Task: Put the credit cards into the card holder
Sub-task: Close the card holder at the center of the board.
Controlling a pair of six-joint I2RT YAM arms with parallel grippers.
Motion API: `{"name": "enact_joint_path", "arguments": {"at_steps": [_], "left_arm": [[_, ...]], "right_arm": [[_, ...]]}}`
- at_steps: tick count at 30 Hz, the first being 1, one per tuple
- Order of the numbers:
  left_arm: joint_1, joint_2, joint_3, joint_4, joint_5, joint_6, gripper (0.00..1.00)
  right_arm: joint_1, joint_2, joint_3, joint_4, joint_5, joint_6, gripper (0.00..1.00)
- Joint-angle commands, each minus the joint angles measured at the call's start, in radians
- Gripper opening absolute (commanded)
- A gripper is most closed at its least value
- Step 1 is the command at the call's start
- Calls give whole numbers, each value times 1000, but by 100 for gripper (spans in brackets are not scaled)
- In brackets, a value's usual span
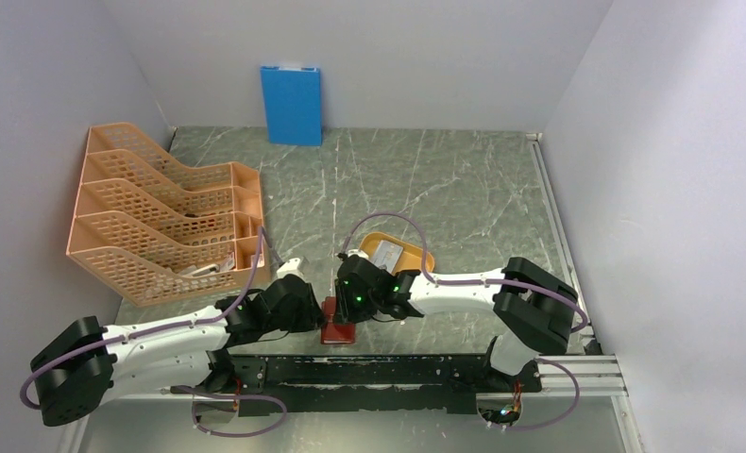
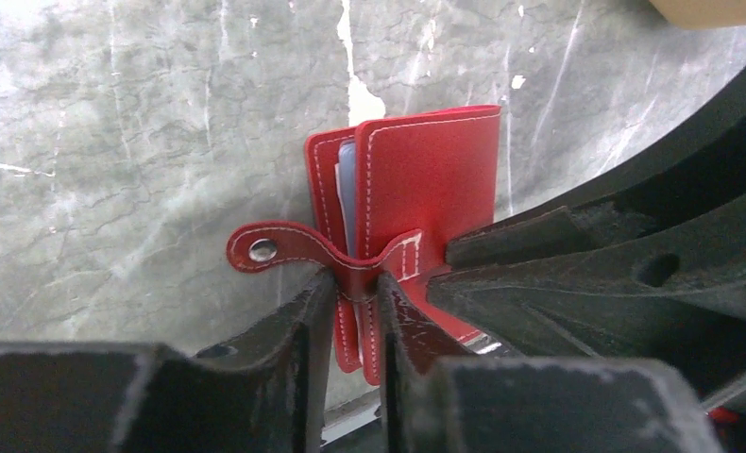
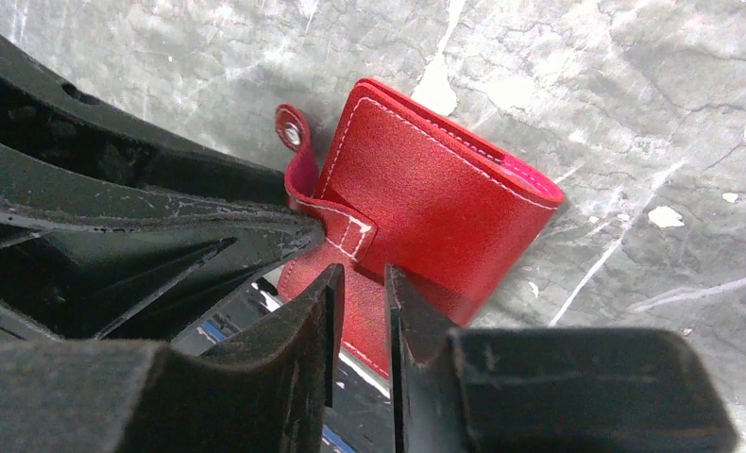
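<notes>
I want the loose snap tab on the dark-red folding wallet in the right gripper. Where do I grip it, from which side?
Probably the rounded free end of the red snap tab, by its metal stud, pinched across the flat faces. Come from the side it points to, away from the dark-red leather-like folding wallet: its root is crowded by the left gripper clamping the wallet.

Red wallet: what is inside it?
Between the flaps of the red wallet shows the edge of a pale blue card. The front flap covers the rest, so the number of cards cannot be told.
</notes>
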Motion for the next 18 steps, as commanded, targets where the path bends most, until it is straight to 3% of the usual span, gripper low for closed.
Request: {"name": "enact_joint_path", "arguments": {"at_steps": [1, 10, 18], "left_arm": [[0, 11, -14, -55, -30, -10, 22], [0, 23, -40, -89, -54, -40, 6], [-1, 9, -71, -85, -60, -63, 5]], "right_arm": [[9, -11, -10, -46, 28, 5, 27], [9, -156, -66, -51, 41, 56, 33], [2, -310, -284, 130, 38, 216, 51]]}}
